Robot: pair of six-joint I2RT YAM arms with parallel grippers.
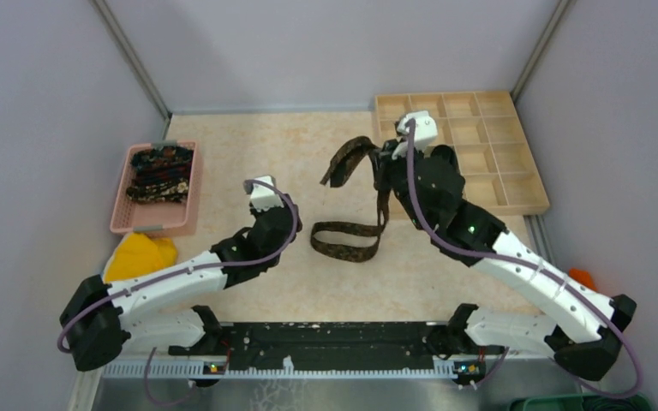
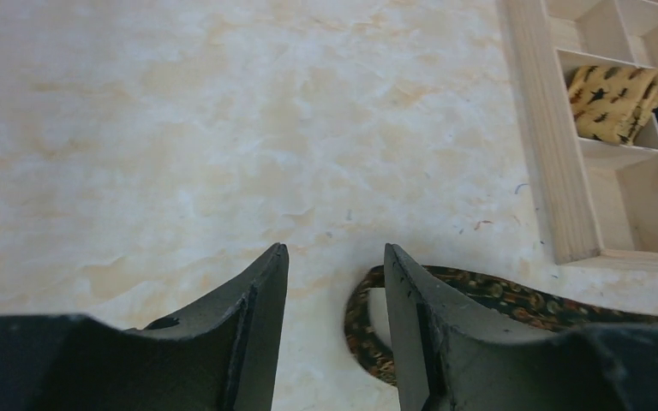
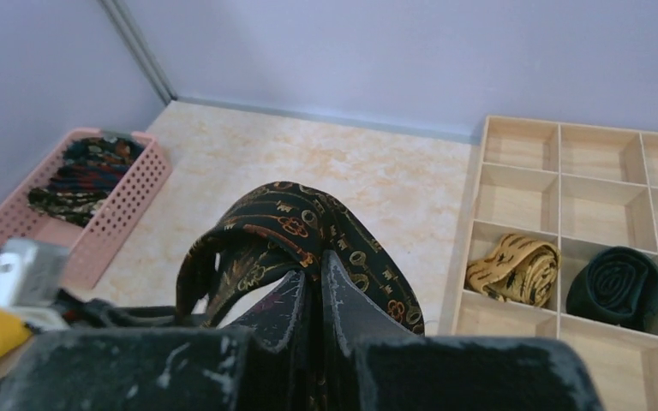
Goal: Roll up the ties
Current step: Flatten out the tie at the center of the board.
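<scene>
Top external: marbled tabletop (image 1: 257, 145) (lilac walls (image 1: 334, 51))

A pink basket (image 1: 150, 219) sits at the left of the table (image 1: 248, 145), a yellow cloth (image 1: 140, 255) just beside its near end. A wooden divided tray (image 1: 490, 128) fills the far right corner.

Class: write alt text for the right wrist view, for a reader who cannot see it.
The right gripper is shut on a dark patterned tie that arches up over it. At picture right, a wooden divided tray holds a rolled tan-gold tie and a rolled black tie in neighbouring compartments; at picture left, a pink basket holds more ties.
</scene>
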